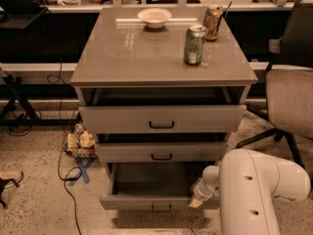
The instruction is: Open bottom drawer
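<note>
The bottom drawer (142,202) of the grey-beige cabinet (161,58) stands pulled out toward me, with its dark inside showing. Its small black bar handle (161,207) is at the centre of the front. My gripper (198,199) is at the right end of the drawer front, right of the handle, at the end of my white arm (257,190). The arm hides the drawer's right corner. The middle drawer (161,152) and the taller top drawer (161,119) each stand slightly out.
On the cabinet top are a green can (194,44), a brown can (213,22) and a white bowl (154,17). An office chair (291,97) stands close on the right. Cables and small clutter (80,143) lie on the floor at the left.
</note>
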`<state>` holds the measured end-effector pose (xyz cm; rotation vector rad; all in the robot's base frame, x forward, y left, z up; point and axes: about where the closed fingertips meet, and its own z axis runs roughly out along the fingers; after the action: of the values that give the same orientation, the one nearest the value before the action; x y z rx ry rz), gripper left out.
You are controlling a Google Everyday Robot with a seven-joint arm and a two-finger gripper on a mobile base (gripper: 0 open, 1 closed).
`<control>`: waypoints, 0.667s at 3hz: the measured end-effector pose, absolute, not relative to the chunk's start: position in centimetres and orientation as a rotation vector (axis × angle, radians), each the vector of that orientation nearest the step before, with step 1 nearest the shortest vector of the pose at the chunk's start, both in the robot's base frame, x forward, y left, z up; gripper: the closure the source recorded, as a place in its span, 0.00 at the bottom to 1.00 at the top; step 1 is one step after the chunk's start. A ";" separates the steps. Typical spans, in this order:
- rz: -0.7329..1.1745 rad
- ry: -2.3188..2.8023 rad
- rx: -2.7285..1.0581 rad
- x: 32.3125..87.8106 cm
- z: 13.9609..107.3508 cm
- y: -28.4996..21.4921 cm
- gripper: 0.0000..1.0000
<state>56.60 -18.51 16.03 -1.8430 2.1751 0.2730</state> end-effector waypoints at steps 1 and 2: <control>0.276 2.177 -1.833 56.2 16.2 -18.6 1.00; 0.303 2.197 -1.728 52.4 15.1 -19.6 1.00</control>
<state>52.39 -19.59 15.06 -1.7276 2.1970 0.3033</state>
